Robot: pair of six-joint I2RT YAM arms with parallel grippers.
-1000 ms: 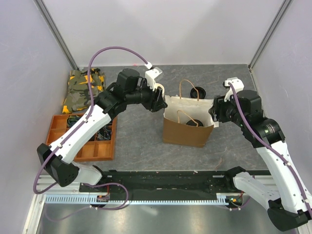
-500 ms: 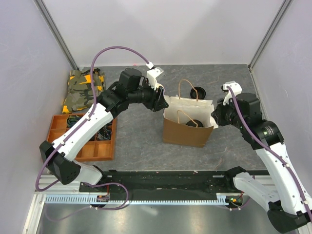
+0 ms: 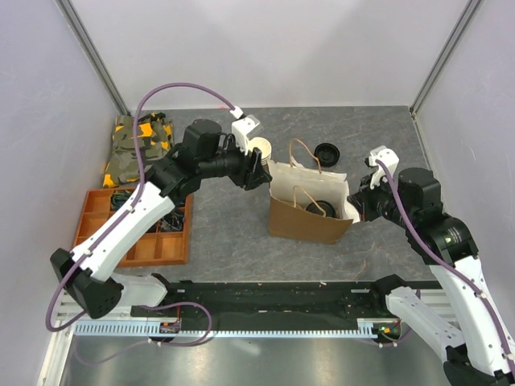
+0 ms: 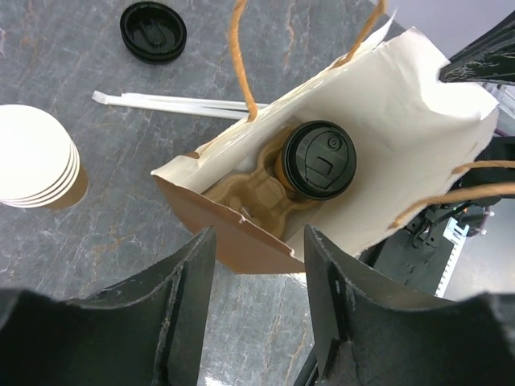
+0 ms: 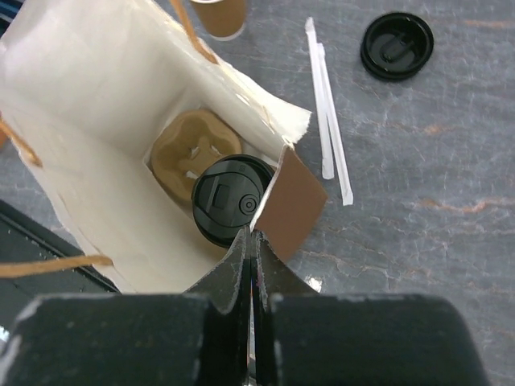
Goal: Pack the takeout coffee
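1. the cup (image 4: 319, 159) stands upright with its black lid on. it sits in one well of a pulp carrier (image 4: 253, 189) on the floor of the bag (image 4: 402, 121). the packing itself looks done, so i judge the step in hand to be handling the bag's mouth.
2. to do that well, any pull on the paper rim should be light and sideways rather than upward. a hard tug could tear the rim or tip the bag and rock the cup out of its well.
3. the right end effector (image 5: 251, 233) is closed tight and seems to pinch the folded corner of the bag's rim. the cup lies just beyond and below its tips, inside the bag, not touching them.
4. the left end effector (image 4: 257, 233) is about half open and holds nothing. it hovers over the opposite rim, and the cup lies below and past the gap, a little to one side.
5. outside the bag on the bench (image 4: 80, 241) lie a cup stack (image 4: 36, 165), a spare lid (image 4: 153, 30) and straws (image 4: 169, 102), all apart from both end effectors.
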